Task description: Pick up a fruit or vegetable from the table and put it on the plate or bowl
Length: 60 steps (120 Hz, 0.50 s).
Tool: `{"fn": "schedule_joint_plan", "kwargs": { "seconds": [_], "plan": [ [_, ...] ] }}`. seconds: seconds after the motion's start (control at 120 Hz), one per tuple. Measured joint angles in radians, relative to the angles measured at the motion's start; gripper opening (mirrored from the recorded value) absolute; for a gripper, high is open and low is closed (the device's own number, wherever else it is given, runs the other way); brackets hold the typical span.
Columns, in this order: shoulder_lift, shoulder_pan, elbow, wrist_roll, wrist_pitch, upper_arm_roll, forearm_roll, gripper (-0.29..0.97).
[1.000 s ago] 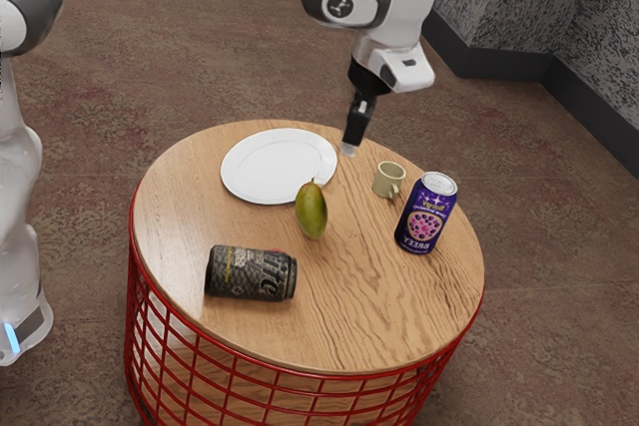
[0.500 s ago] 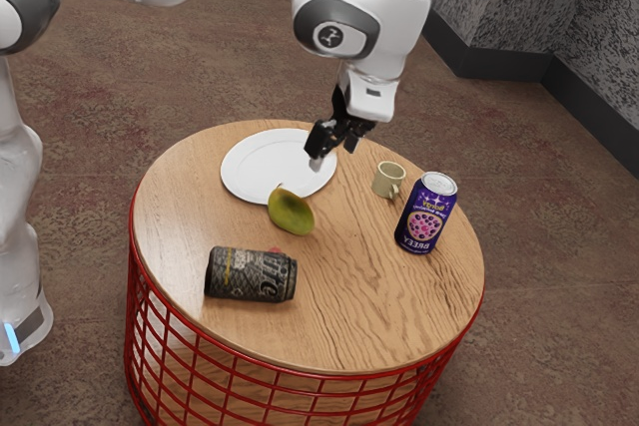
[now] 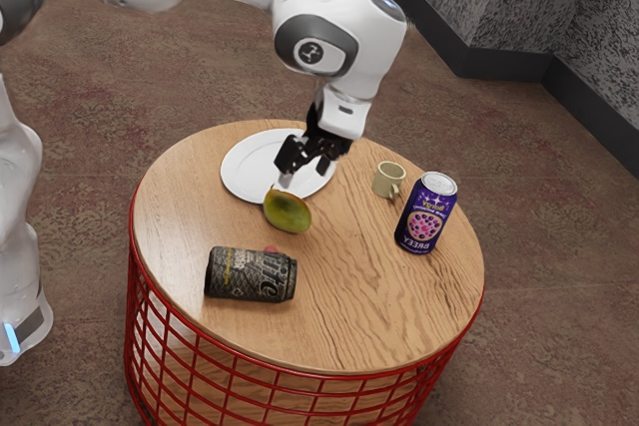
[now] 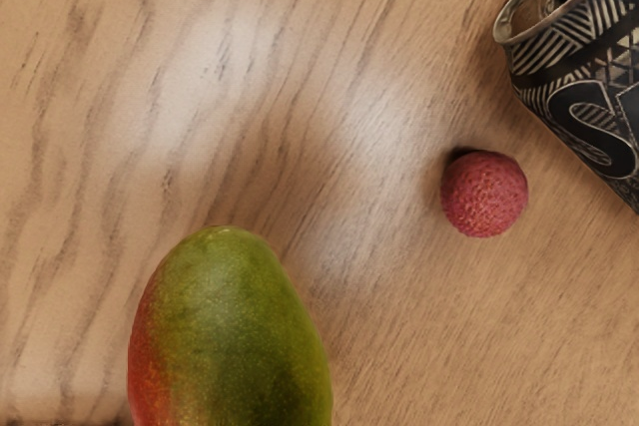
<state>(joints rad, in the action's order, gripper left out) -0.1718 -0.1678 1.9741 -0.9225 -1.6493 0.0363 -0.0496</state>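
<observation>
A green mango (image 3: pixel 287 211) with a red blush lies on its side on the round wooden table (image 3: pixel 379 286), just off the front rim of the white plate (image 3: pixel 255 162). My gripper (image 3: pixel 301 167) hangs open over the plate's near edge, just above and behind the mango, holding nothing. In the wrist view the mango (image 4: pixel 230 336) lies right under my hand. A small red lychee (image 4: pixel 484 194) rests on the wood between it and the black can (image 4: pixel 589 57). The lychee (image 3: pixel 270 247) peeks out behind the can.
A black patterned can (image 3: pixel 251 273) lies on its side toward the front of the table. A small olive cup (image 3: pixel 387 179) and an upright purple can (image 3: pixel 426 212) stand at the exterior view's right. The table has a red wire base (image 3: pixel 200 366).
The mango went from standing upright to lying down and shifted toward the exterior view's left. My hand swung left and lower over the plate's edge, turning and spreading its fingers.
</observation>
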Motion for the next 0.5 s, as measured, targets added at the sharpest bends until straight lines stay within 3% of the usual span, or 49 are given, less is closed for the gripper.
{"fn": "schedule_joint_plan", "kwargs": {
  "seconds": [0.5],
  "plan": [
    [0.011, 0.041, 0.061, 0.115, -0.014, 0.049, 0.054, 0.68]
  ]
}}
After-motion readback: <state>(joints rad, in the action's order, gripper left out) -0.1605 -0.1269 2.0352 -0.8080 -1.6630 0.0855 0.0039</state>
